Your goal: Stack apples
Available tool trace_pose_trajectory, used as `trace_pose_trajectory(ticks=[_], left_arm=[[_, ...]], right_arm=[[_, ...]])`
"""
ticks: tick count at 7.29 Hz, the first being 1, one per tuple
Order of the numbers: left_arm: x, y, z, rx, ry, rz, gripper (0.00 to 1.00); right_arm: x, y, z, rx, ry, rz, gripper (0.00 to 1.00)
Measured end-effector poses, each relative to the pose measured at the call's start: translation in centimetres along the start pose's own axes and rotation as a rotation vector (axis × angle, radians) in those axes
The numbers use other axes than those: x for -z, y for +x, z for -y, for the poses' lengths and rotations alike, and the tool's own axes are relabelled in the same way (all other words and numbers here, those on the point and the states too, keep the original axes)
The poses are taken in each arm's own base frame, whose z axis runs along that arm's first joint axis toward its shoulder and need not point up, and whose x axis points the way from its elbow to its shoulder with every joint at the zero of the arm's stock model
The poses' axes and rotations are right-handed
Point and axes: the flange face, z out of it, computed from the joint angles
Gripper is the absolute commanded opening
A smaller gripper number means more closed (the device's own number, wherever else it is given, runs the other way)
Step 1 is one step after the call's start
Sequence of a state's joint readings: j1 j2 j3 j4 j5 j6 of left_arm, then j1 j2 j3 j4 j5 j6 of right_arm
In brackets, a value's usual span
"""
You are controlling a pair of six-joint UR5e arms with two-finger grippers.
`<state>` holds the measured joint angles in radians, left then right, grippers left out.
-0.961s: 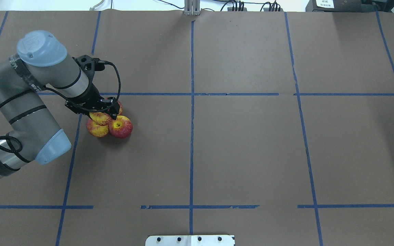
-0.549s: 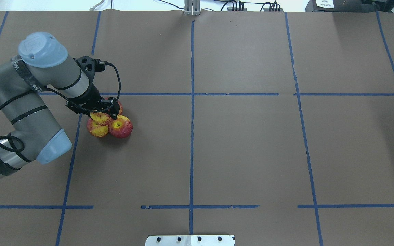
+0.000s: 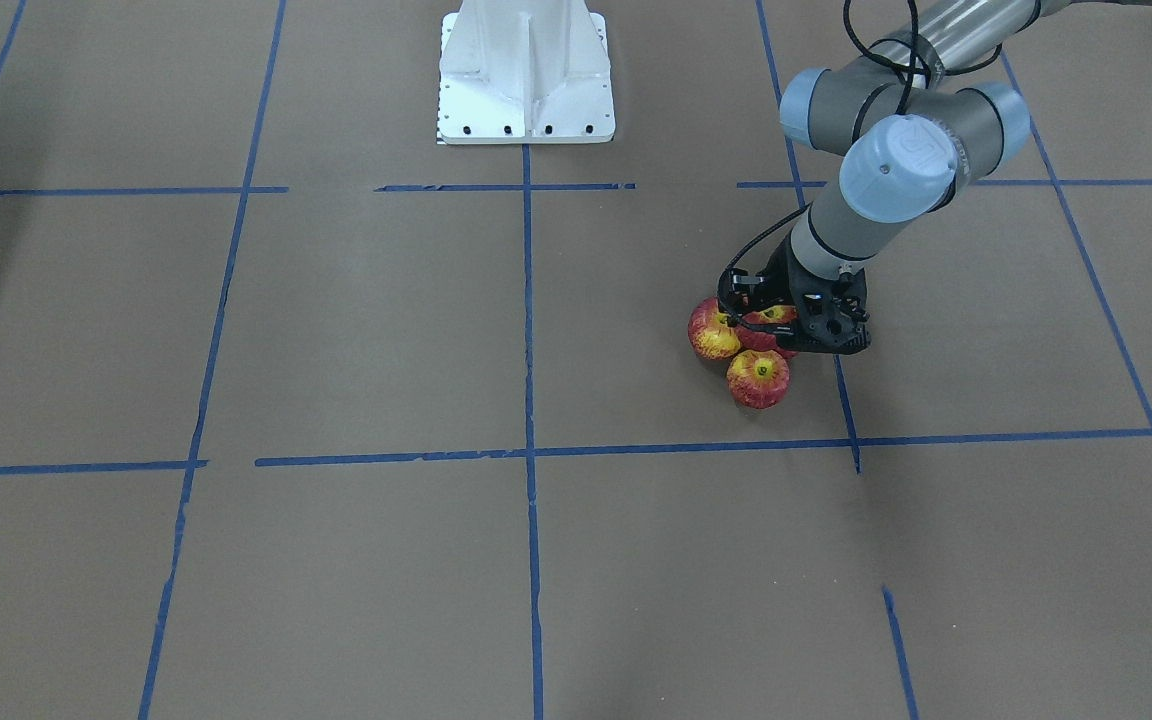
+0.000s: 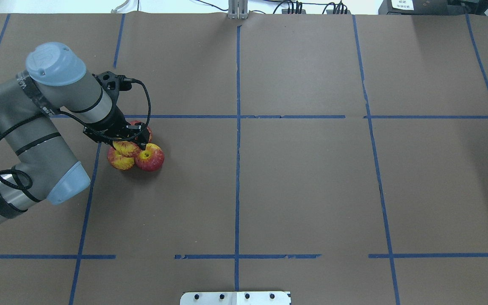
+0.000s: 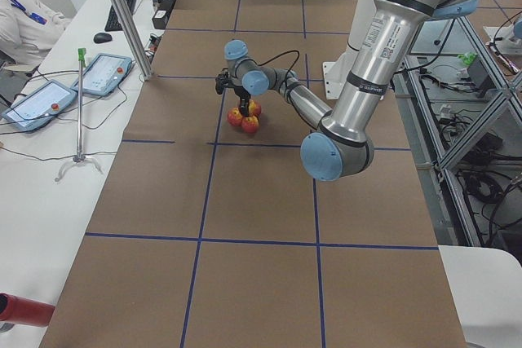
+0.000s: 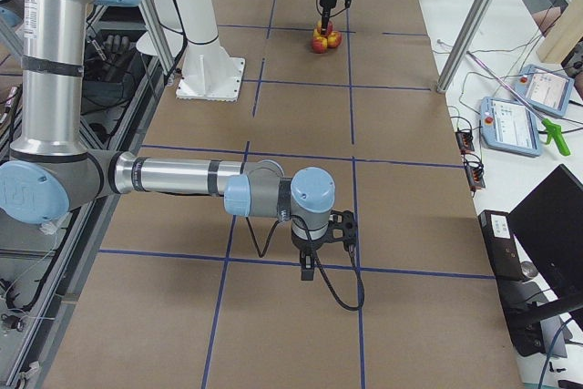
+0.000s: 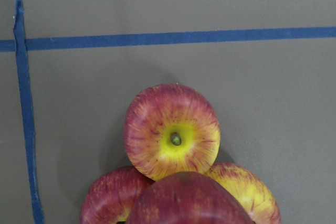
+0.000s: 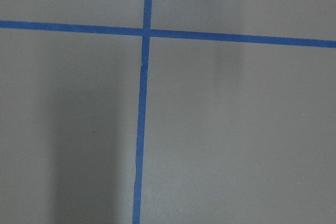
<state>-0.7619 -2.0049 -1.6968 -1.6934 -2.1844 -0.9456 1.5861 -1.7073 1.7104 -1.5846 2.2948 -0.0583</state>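
Nearest the robot, the overhead view shows the white base plate (image 4: 235,298) at the near edge of the table (image 4: 311,190). The right gripper (image 6: 310,271) appears only in the right-end view, hanging fingers-down over the table close to a line of blue tape (image 6: 273,259). Whether it is open or closed cannot be told from there. Its own wrist camera sees only bare table and a tape crossing.

The apples (image 5: 246,117) are bunched on the left half of the table, just on the near side of a cross line of that tape. From overhead, the near-left apple (image 4: 120,162) and the near-right apple (image 4: 151,159) lie touching each other on the table. The top apple (image 4: 124,148) rests on the bunch. The left gripper (image 4: 131,142) is straight over it, fingers pointing down on either side; I cannot tell whether they press on it or stand clear.

From overhead, the far apple (image 3: 758,378) is only a red sliver behind the gripper. The front view shows it whole, dimple up, but hides the near-left apple behind the gripper. The left wrist camera shows no fingers. There the top apple fills the lower edge and the other three peek out from under it.
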Motion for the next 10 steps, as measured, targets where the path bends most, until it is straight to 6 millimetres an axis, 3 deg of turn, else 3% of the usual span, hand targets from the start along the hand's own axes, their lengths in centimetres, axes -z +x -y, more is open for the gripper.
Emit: trace_pose_trajectory(ticks=[4, 6, 10], left_arm=[[0.4, 0.1, -0.2, 0.005, 0.001, -0.006, 1.0], [1.9, 0.4, -0.8, 0.008, 0.005, -0.007, 1.0], [11.1, 0.3, -3.5, 0.073, 0.031, 0.031, 0.99]], right_arm=[[0.0, 0.0, 0.0, 0.0, 0.0, 0.0, 1.0], [0.0, 0.0, 0.0, 0.0, 0.0, 0.0, 1.0], [0.0, 0.0, 0.0, 0.0, 0.0, 0.0, 1.0]])
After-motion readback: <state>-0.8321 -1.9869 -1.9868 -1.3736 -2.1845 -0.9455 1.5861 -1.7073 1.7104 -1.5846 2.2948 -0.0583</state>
